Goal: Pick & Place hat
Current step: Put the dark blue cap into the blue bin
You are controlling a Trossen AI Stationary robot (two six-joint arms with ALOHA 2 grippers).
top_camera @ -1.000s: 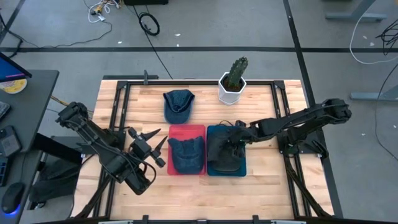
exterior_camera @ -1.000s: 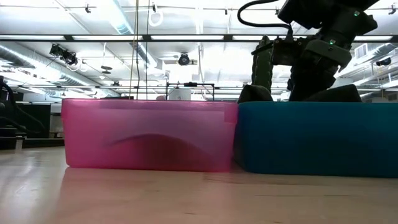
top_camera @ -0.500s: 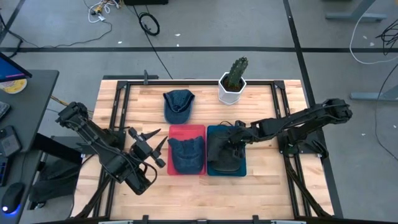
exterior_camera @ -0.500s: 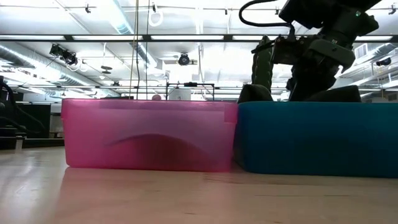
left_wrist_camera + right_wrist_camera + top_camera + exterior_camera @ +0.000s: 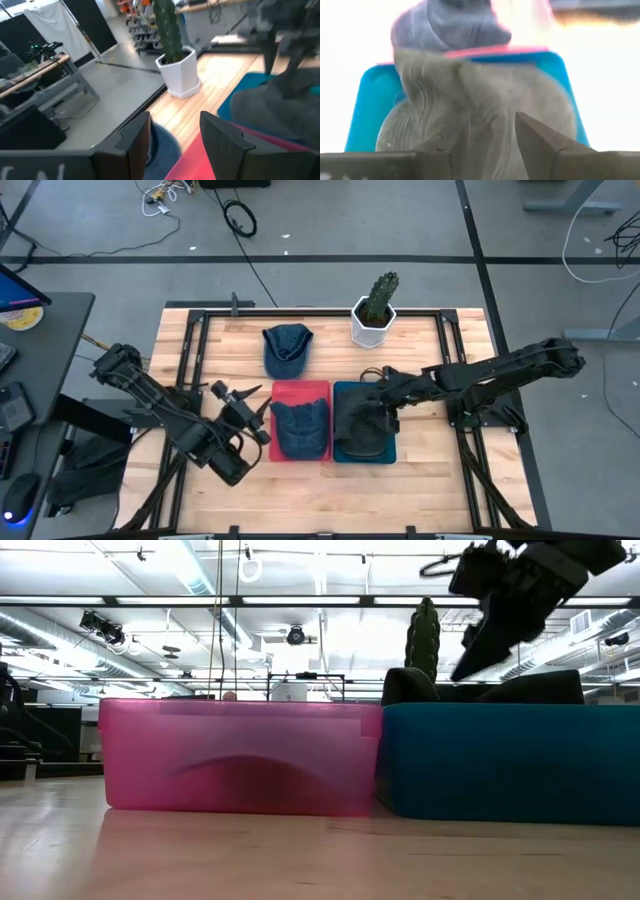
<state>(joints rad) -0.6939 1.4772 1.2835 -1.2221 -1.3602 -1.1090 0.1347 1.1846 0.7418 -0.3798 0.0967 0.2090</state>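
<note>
A dark grey hat [image 5: 360, 426] lies in the blue bin [image 5: 391, 452], also seen in the right wrist view as the grey hat [image 5: 485, 95] inside the blue bin [image 5: 365, 105]. My right gripper [image 5: 384, 394] hangs open above the hat's far part, clear of it, and shows raised over the blue bin [image 5: 500, 765] as the right gripper [image 5: 478, 640]. A denim hat [image 5: 300, 428] rests in the red bin [image 5: 300, 387]. Another denim hat [image 5: 287, 348] lies flat on the table. My left gripper [image 5: 256, 414] stands open just left of the red bin.
A cactus in a white pot [image 5: 375, 312] stands at the table's far side, right of the loose denim hat. The red bin [image 5: 235, 755] and the blue bin sit side by side, touching. Bare wood lies along the table's near edge [image 5: 330, 500].
My right gripper has opened, let go of the dark grey hat and risen above the blue bin; the hat stays lying in the bin. My left gripper has turned slightly.
</note>
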